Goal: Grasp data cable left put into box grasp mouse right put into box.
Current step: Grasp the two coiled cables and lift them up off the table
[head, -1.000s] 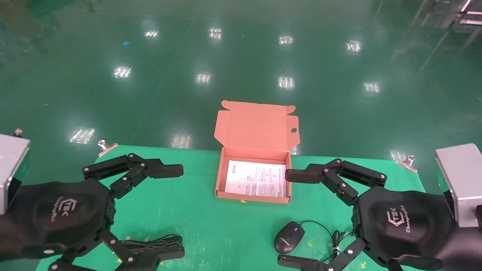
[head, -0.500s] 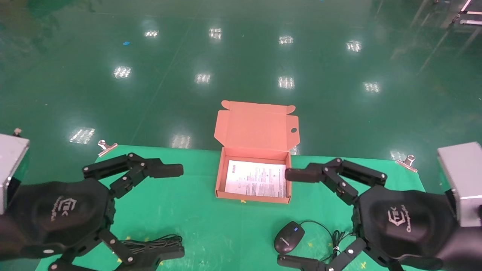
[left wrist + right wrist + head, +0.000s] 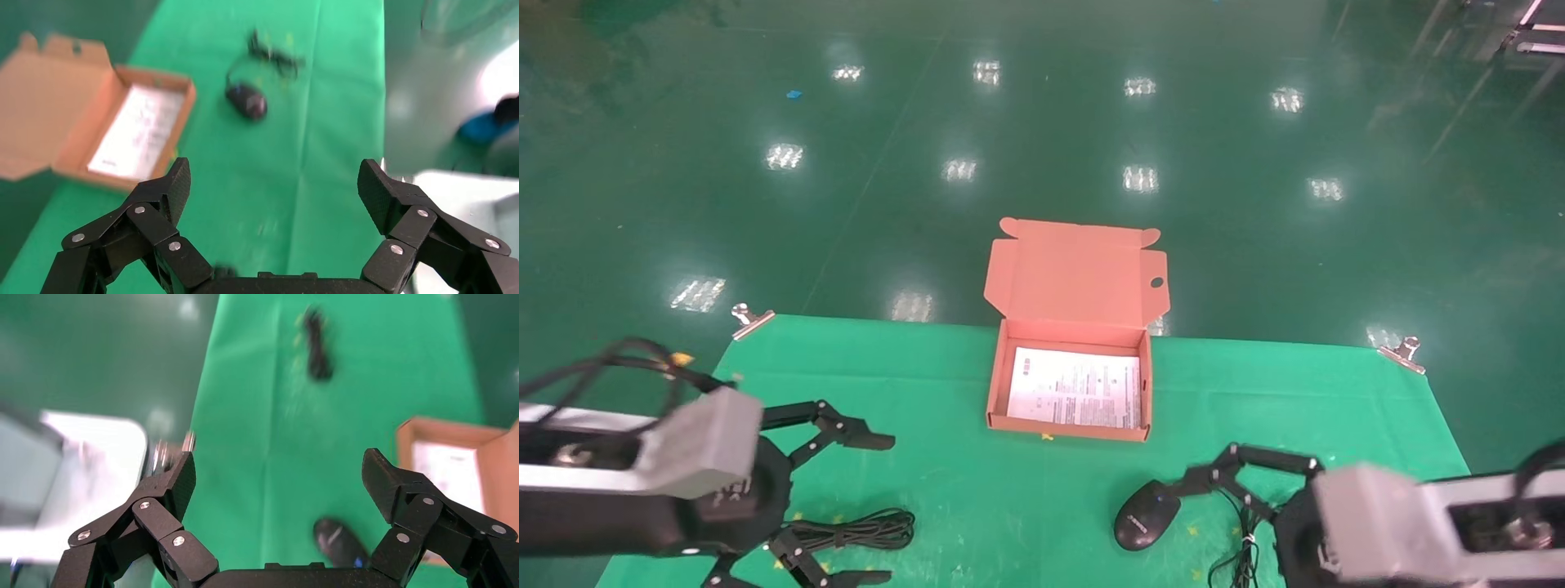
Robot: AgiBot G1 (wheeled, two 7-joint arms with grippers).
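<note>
The salmon-orange box [image 3: 1066, 429] stands open at the table's far middle, its lid upright and a white sheet inside. The coiled black data cable [image 3: 866, 529] lies near the front left. My left gripper [image 3: 874, 510] is open, one finger on each side of the cable and apart from it. The black mouse [image 3: 1147, 514] lies front right. My right gripper [image 3: 1177, 555] is open beside it, its far finger over the mouse's back end and its near finger out of view. In the left wrist view, the left gripper [image 3: 275, 184] is open with the cable's end just showing low between its fingers. In the right wrist view, the right gripper [image 3: 278, 471] is open with the mouse [image 3: 339, 542] low between its fingers.
A green cloth [image 3: 944, 457] covers the table, held by metal clips [image 3: 752, 318] at the far corners. The mouse's cord [image 3: 1242, 531] is bunched by the right gripper. Glossy green floor lies beyond the far edge.
Both arms have swung down and back toward the near edge, their wrists turned. Both grippers now sit lower, beside the cable and the mouse, and both stayed open.
</note>
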